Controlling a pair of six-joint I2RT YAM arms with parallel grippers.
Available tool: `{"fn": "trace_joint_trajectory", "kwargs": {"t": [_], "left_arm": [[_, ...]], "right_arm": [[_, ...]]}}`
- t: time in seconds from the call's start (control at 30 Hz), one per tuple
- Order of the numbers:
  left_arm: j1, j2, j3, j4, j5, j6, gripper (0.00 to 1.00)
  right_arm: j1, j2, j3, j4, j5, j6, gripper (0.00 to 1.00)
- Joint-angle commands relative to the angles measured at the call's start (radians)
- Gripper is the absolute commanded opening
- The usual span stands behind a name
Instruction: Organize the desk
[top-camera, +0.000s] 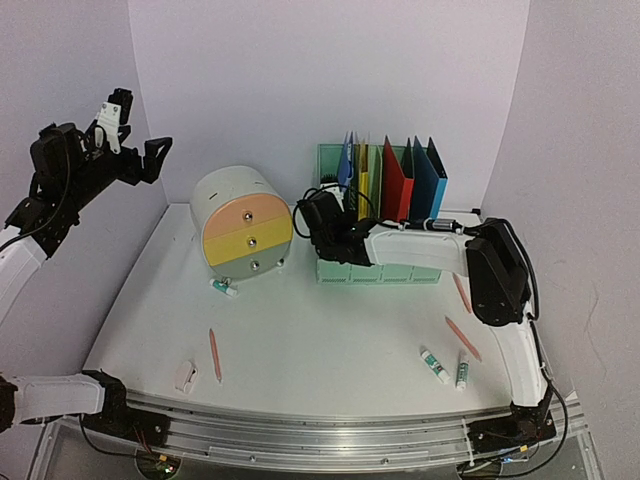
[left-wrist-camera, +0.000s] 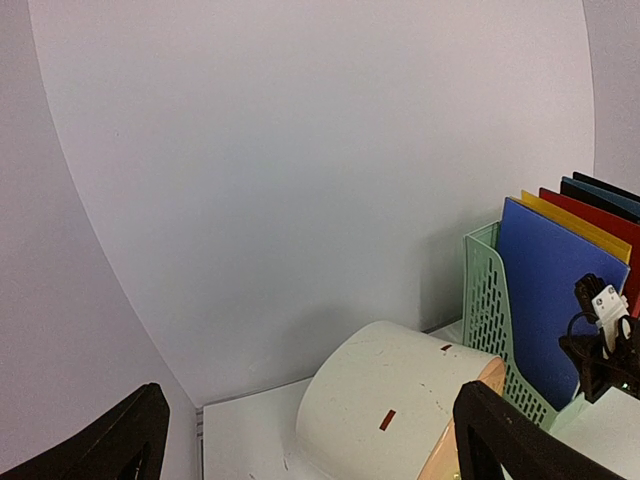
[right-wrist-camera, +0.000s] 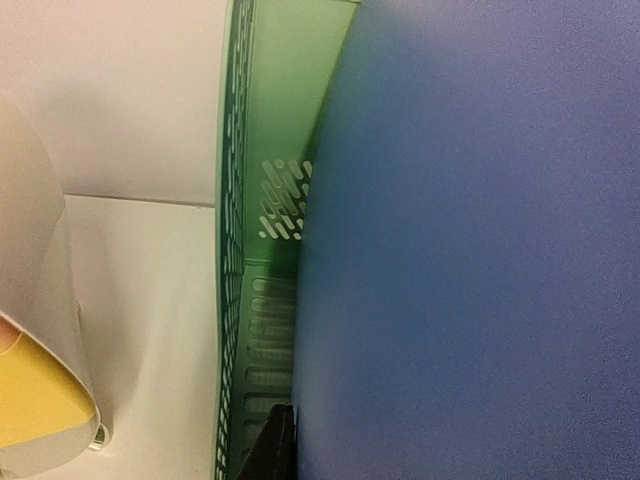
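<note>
Top view: left gripper (top-camera: 135, 128) is hanging spread wide, with the desk (top-camera: 330, 340) lying well below it. Right gripper (top-camera: 318, 215) is reaching into the green rack (top-camera: 380, 270).

Left wrist: desk (left-wrist-camera: 240, 430) is showing below and ahead of the fingers (left-wrist-camera: 490, 430).

Right wrist: jaws are sitting nearly pressed together, seemingly pinching the blue folder (right-wrist-camera: 470, 250).

Judging the desk rigid and fixed, so not graspable; loose items are the things to grip. No legible writing is showing.

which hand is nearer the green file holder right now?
Right. The right hand is at the left end of the file holder, shut on the blue folder in it; the left hand is open, raised far left, beyond the drawer drum.
</note>
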Motion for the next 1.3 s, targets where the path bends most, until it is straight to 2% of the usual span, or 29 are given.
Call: {"fn": "trace_joint_trajectory", "kwargs": {"t": [0.0, 0.07, 0.17, 0.23, 0.47, 0.6, 0.77, 0.93, 0.97, 1.03, 1.1, 1.13, 1.27], "left_arm": [[0.001, -0.008, -0.005, 0.036, 0.011, -0.007, 1.00], [0.001, -0.009, -0.003, 0.031, 0.015, -0.008, 1.00], [0.001, -0.010, 0.000, 0.025, 0.017, -0.004, 1.00], [0.000, -0.010, 0.001, 0.020, 0.020, -0.005, 1.00], [0.001, -0.003, 0.005, 0.019, 0.038, -0.006, 1.00], [0.001, -0.001, 0.009, 0.014, 0.055, -0.010, 1.00], [0.001, -0.005, 0.003, -0.016, 0.093, -0.003, 0.99], [0.000, 0.017, 0.028, -0.110, 0.165, 0.010, 0.99], [0.001, 0.027, 0.036, -0.138, 0.180, 0.011, 0.99], [0.000, 0.053, 0.057, -0.215, 0.202, 0.004, 0.99], [0.000, 0.071, 0.059, -0.269, 0.209, -0.019, 0.99], [0.001, 0.074, 0.052, -0.281, 0.215, -0.030, 0.99], [0.005, 0.071, 0.014, -0.302, 0.277, -0.078, 0.97]], "right_arm": [[0.011, -0.021, 0.060, -0.085, 0.030, -0.057, 0.01], [0.011, -0.005, 0.093, -0.089, 0.034, -0.087, 0.21], [0.012, -0.011, 0.110, -0.094, 0.030, -0.092, 0.38], [0.016, -0.022, 0.114, -0.095, 0.027, -0.099, 0.45], [0.063, -0.036, 0.198, -0.095, 0.026, -0.145, 0.57], [0.091, -0.061, 0.249, -0.095, 0.010, -0.150, 0.70], [0.105, -0.164, 0.218, -0.096, -0.161, -0.122, 0.83], [0.104, -0.302, 0.120, -0.095, -0.569, -0.109, 0.82], [0.105, -0.320, 0.108, -0.095, -0.649, -0.099, 0.79], [0.104, -0.324, 0.104, -0.097, -0.780, -0.043, 0.64], [0.105, -0.304, 0.120, -0.098, -0.829, 0.039, 0.47], [0.105, -0.286, 0.134, -0.099, -0.841, 0.080, 0.44], [0.105, -0.196, 0.190, -0.097, -0.803, 0.224, 0.44]]}}
